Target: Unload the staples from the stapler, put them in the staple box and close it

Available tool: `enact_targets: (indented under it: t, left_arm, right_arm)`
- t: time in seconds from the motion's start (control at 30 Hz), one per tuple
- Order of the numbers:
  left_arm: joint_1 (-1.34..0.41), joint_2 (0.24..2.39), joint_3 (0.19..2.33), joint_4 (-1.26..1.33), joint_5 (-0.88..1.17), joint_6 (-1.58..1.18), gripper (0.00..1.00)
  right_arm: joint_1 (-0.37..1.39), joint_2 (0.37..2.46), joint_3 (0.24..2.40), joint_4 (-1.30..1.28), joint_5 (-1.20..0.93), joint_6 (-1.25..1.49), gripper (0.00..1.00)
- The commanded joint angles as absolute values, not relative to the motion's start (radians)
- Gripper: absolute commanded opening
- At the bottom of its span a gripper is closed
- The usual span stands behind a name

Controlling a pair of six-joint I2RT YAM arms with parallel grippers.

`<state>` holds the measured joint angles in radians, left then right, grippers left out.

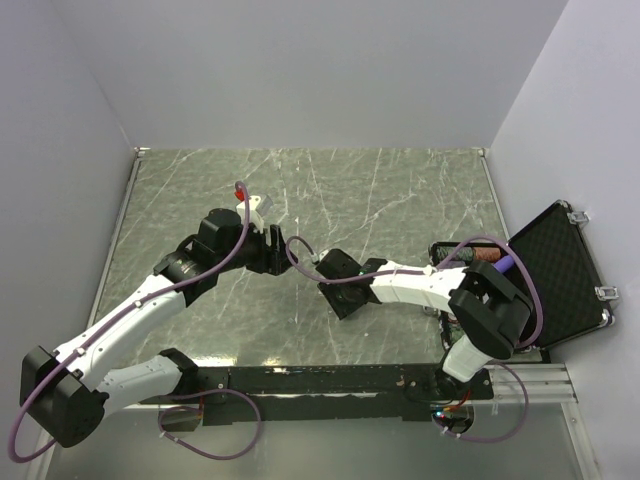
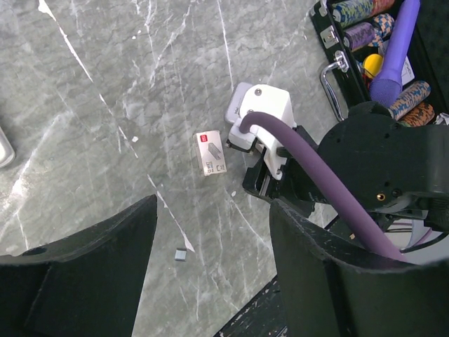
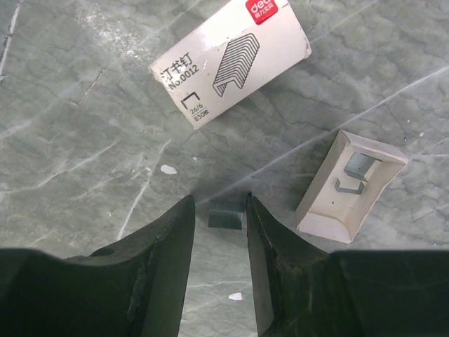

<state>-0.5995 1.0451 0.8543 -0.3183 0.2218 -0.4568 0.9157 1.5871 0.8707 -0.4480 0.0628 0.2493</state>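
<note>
The blue stapler is out of view in every frame. In the right wrist view a short strip of staples (image 3: 226,215) lies on the marble between my right gripper's (image 3: 218,200) fingertips. The jaws stand narrowly apart, and the strip is close to the right finger. A white staple box (image 3: 230,64) lies beyond it. Its open cardboard tray (image 3: 349,186) with a few staple pieces lies to the right. My left gripper (image 2: 214,203) is partly open and empty, hovering above the table. In the top view both grippers, left (image 1: 275,248) and right (image 1: 325,265), meet mid-table.
A small loose staple clip (image 2: 181,255) lies on the marble below my left jaws. An open black case (image 1: 560,270) holding poker chips (image 2: 365,14) stands at the right edge. A pale object (image 2: 3,147) shows at the left wrist view's left edge.
</note>
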Motion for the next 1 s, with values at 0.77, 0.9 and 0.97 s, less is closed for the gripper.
enact_targets:
  t: [0.77,0.9,0.97]
  left_arm:
    - [-0.591,1.039,0.848,-0.284,0.238,-0.448,0.7]
    - [-0.591,1.039,0.847,-0.284,0.239,-0.449,0.71]
    - [-0.591,1.04,0.847,-0.284,0.239,-0.449,0.71]
  right_arm:
    - [0.91,1.49,0.93,-0.488,0.084,0.278,0.25]
    - [0.887,1.45,0.931,-0.502,0.081,0.273,0.25]
    - [0.868,1.43,0.927,-0.505,0.083,0.272,0.25]
